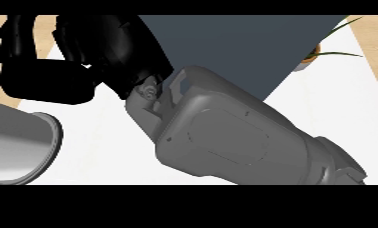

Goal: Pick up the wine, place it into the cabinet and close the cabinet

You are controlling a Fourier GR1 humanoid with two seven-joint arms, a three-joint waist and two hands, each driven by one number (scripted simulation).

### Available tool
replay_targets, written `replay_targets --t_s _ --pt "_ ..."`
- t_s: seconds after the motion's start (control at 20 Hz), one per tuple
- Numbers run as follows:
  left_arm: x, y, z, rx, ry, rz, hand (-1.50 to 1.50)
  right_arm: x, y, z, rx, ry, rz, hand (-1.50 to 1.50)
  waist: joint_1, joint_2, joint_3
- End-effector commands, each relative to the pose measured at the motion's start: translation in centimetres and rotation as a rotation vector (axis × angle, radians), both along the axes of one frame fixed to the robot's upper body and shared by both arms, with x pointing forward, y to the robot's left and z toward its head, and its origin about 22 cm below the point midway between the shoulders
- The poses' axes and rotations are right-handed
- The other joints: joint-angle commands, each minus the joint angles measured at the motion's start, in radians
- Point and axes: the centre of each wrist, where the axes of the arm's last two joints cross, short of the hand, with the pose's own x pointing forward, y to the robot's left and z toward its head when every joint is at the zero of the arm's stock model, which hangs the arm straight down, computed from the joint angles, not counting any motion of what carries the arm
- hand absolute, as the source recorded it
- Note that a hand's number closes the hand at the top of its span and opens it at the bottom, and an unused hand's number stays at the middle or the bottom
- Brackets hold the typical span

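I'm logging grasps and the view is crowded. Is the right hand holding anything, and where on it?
It cannot be told. The right hand fills the upper left, and no wine bottle shows.

Below me the white desk (96, 137) runs across the lower part of my view. At my far left edge a grey rounded thing with a curved rim (29, 147) sits on it, cut off by the frame; I cannot tell what it is. At the upper right a small potted plant (325, 52) with thin green leaves stands beside a light wooden strip (367, 32).
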Motion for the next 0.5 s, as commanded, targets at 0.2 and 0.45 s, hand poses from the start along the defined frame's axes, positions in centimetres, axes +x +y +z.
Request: replay_targets --t_s 0.2,0.45 --pt "0.6 1.8 0.6 0.022 -0.009 0.023 1.5 7.5 -0.9 -3.1 -0.024 0.038 -0.141 1.5 -0.01 0.007 0.0" --pt "0.4 1.9 0.9 -0.002 -0.015 0.017 1.5 9.6 -3.4 -4.7 -0.056 0.038 -0.229 1.5 -0.008 0.009 0.0"
